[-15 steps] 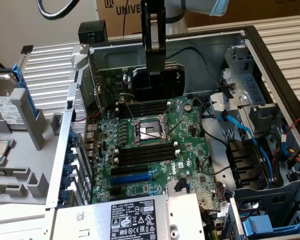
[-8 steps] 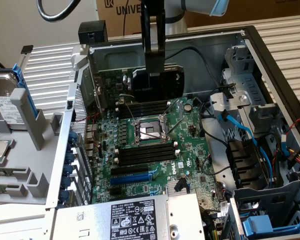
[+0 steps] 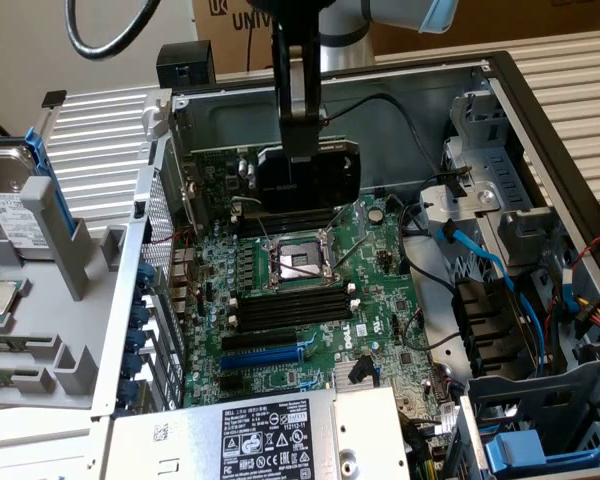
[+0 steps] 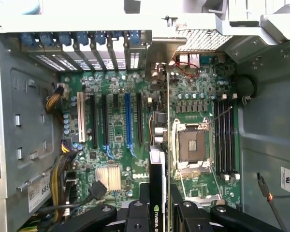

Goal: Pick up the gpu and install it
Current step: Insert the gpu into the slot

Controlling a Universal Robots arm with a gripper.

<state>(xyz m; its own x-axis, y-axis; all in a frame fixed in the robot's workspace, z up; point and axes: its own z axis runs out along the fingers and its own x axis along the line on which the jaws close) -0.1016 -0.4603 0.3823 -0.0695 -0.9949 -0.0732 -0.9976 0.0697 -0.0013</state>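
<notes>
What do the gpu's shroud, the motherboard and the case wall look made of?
The gpu, held in the gripper: the shroud looks like black plastic, semi-gloss, judging by the soft highlights; it could be painted metal.
The motherboard: green lacquered circuit board, studded with soldered parts.
The case wall: bare grey sheet metal, matte, with stamped ridges and holes.

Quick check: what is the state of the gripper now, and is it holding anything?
Gripper: jaws closed on the gpu, holding it inside the case over the motherboard.
</notes>
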